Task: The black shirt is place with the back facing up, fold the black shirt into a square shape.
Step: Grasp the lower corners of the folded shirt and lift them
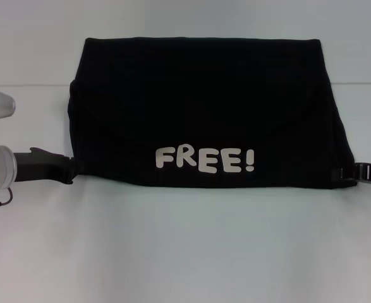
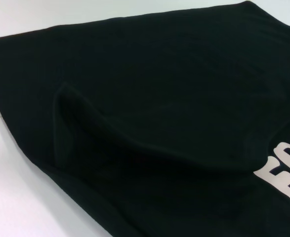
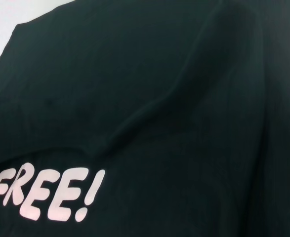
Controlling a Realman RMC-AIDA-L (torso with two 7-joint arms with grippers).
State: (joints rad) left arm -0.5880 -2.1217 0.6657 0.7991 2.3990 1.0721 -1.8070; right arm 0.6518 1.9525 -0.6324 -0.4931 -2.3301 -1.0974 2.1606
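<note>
A plain white counter point(image 1: 185, 252) fills the scene, bare but for the cloth and the two arms reaching in from either side. The left gripper point(image 1: 71, 168) sits low at the near left corner of the large black soft-cloth T-shirt point(image 1: 204, 107), its dark tip touching or tucked just under the hem there; whether it is clenched on the fabric or released cannot be told, since cloth and gripper are both black and run together. The right gripper point(image 1: 361, 172) is at the opposite, near right corner of the shirt, only its tip showing, and its state cannot be told either. Both are placed at the shirt's lower corners, which looks like the hold needed to carry a long edge over evenly. Between them the shirt lies flat in the middle of the counter, already folded into a wide rectangle, with an upper layer laid across it and the white blocky "FREE!" lettering point(image 1: 205, 160) showing near its front edge. The wrist views show soft ridges point(image 2: 100, 128) running across the shirt where layers overlap, and part of the lettering. Judged from this shape, a further fold across the shirt's width would be needed to reach a square.
</note>
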